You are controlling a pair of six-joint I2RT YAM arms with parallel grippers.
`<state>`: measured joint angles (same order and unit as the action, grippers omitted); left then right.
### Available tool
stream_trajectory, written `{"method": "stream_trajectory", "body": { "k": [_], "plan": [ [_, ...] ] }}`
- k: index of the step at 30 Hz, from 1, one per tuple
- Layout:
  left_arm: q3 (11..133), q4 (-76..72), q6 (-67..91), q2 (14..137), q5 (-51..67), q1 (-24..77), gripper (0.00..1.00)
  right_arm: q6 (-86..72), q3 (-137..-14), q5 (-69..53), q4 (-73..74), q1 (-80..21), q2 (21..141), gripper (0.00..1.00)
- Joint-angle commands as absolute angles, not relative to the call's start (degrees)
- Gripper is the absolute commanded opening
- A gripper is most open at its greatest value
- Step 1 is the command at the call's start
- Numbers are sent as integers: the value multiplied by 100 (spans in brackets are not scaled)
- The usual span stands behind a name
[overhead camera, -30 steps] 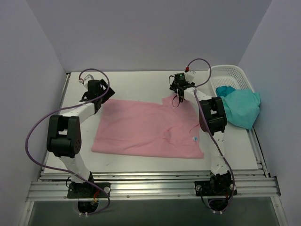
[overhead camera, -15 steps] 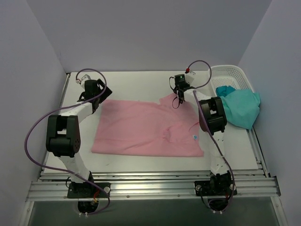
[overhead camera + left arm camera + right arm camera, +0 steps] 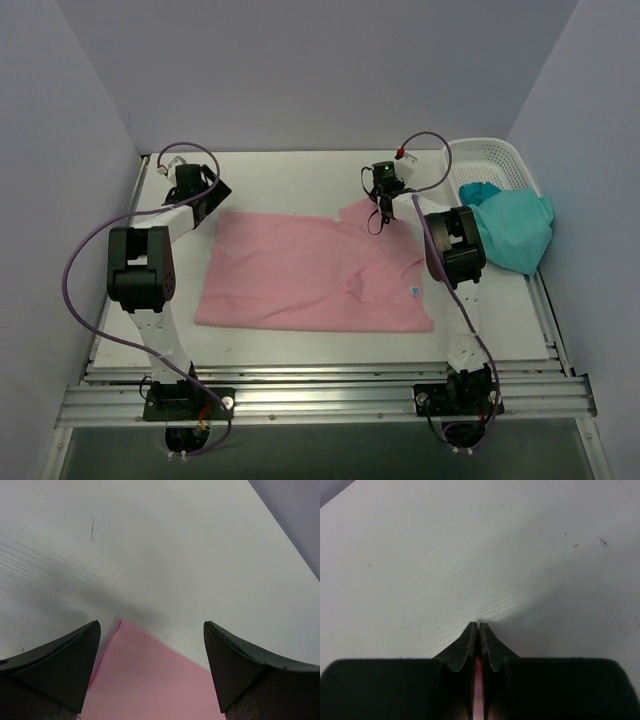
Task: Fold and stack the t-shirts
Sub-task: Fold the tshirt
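Observation:
The light pink t-shirt (image 3: 300,275) lies spread flat in the middle of the table, its small pale label (image 3: 413,293) near the right hem. My left gripper (image 3: 208,196) hovers open over the shirt's far-left corner; in the left wrist view that pink corner (image 3: 150,680) sits between the wide-apart fingers of the gripper (image 3: 151,627). My right gripper (image 3: 378,214) is at the shirt's far-right edge. In the right wrist view the gripper (image 3: 479,625) is shut, with a sliver of pink cloth (image 3: 478,690) pinched between its fingers. The teal-green t-shirt (image 3: 515,228) hangs over the basket.
A white lattice basket (image 3: 490,155) stands at the back right corner, against the right wall. Walls enclose the table on the left, back and right. Metal rails (image 3: 320,385) run along the near edge by the arm bases.
The right gripper has closed on the far-right edge of the pink shirt. The left arm has swung back and left, bringing its open gripper to the shirt's far-left corner.

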<state>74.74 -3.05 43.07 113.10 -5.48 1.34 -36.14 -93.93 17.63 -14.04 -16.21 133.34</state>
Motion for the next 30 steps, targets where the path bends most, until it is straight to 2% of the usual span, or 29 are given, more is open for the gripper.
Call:
{"method": "stream_trajectory", "body": {
  "k": [1,7,16,27,30],
  "plan": [
    [8085,-123,4289,11688,-378,26,93,-3568,-9132,1855,-826,-1626,13113,0],
    [8499,254,4324,12014,-343,26,92,-3560,-8939,1811,-940,-1626,13034,0],
    [8244,412,4404,11619,-70,96,90,-3612,-8868,1696,-1046,-1608,13122,0],
    [8235,624,4377,11830,-149,378,89,-3630,-8684,1679,-1116,-1608,13043,0],
    [8209,589,4395,11874,-167,395,85,-3630,-8631,1687,-1134,-1608,13025,0]
  ]
}}
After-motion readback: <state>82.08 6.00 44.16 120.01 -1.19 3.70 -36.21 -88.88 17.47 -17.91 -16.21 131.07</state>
